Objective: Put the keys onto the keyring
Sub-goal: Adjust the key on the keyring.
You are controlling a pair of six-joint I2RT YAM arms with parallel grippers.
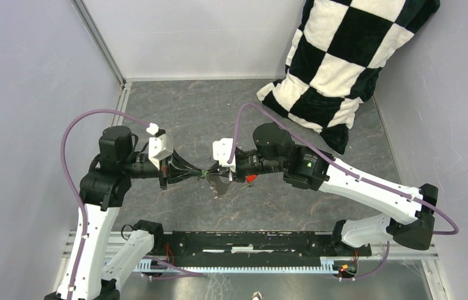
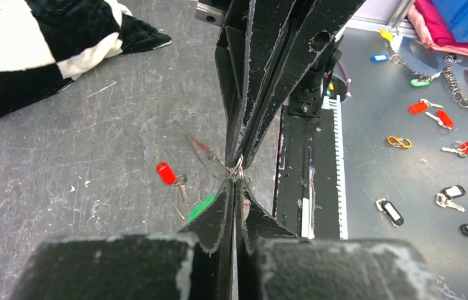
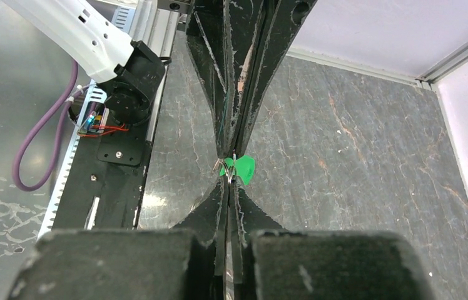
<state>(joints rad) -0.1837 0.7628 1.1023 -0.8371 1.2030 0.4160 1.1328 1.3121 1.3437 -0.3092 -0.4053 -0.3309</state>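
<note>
My left gripper (image 1: 201,174) and right gripper (image 1: 213,172) meet tip to tip above the middle of the table, both shut. In the left wrist view the left gripper (image 2: 236,179) pinches a small metal ring (image 2: 238,165), and the green-headed key (image 2: 201,206) hangs just under its finger. In the right wrist view the right gripper (image 3: 228,182) grips the same spot, with the green key (image 3: 244,169) just beyond its tips. The grey keyring loop (image 1: 221,185) hangs below the right fingertips; it shows as a thin outline (image 2: 204,153). The red-headed key (image 2: 167,174) lies loose on the table (image 1: 251,179).
A black-and-white checkered pillow (image 1: 338,56) leans in the back right corner. A black rail (image 1: 250,240) runs along the near edge. Beyond it, several spare keys and tags (image 2: 444,119) lie on a metal surface.
</note>
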